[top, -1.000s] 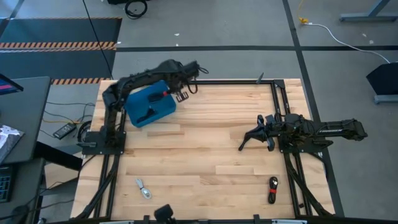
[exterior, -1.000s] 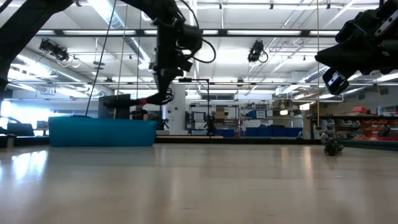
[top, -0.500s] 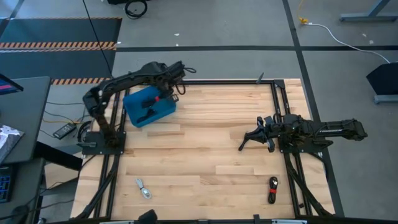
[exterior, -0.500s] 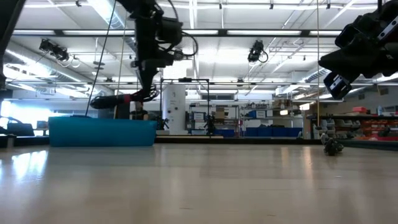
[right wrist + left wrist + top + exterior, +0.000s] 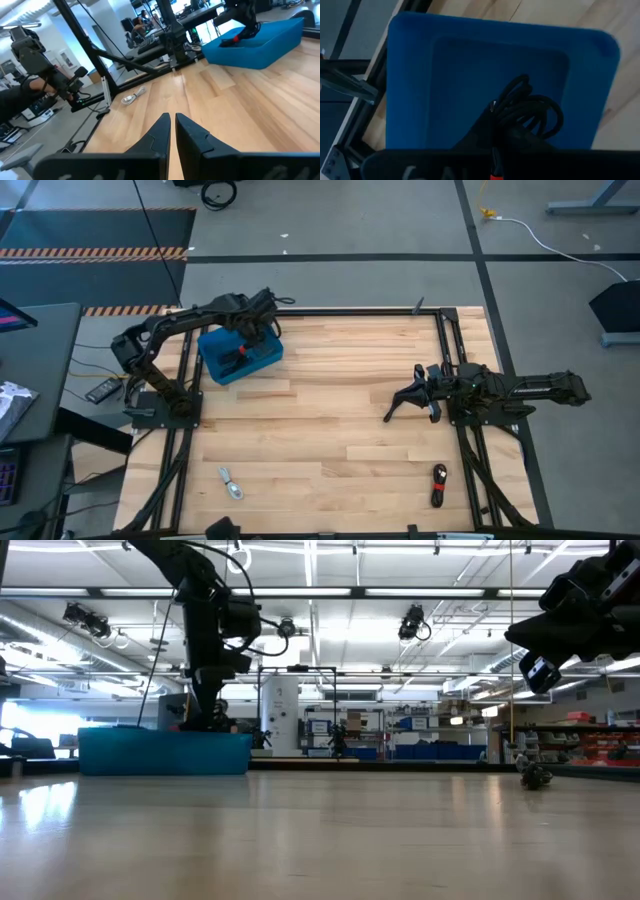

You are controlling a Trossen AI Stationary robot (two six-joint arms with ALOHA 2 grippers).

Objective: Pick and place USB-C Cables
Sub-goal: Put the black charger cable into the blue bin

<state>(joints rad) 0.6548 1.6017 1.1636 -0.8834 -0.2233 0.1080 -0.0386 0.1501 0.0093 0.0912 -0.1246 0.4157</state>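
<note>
Light wooden desk in a black frame, standing on a grey workshop floor; shelving and ceiling lights run through the room behind. Blue bin, far left corner of the desk: holds one black coiled cable on its floor. Left claw: lowered into the bin, directly over that coil; it carries the black-and-red cable, whose red end shows at the fingers, and the fingers are still closed on it. Whitish-grey cable: near edge, left of centre, well apart from both claws. Second black-and-red cable: near right corner, just inside the frame rail, well apart from the right claw. Right claw: held above the desk toward the right edge, fingers nearly together, holding nothing. Handling, by judgement: each coil is light, limp and springy, apt to uncoil or slide on the smooth wood; best taken across the bundled loops at mid-coil, not by a connector end, which would let the rest dangle and catch on the bin wall.
</note>
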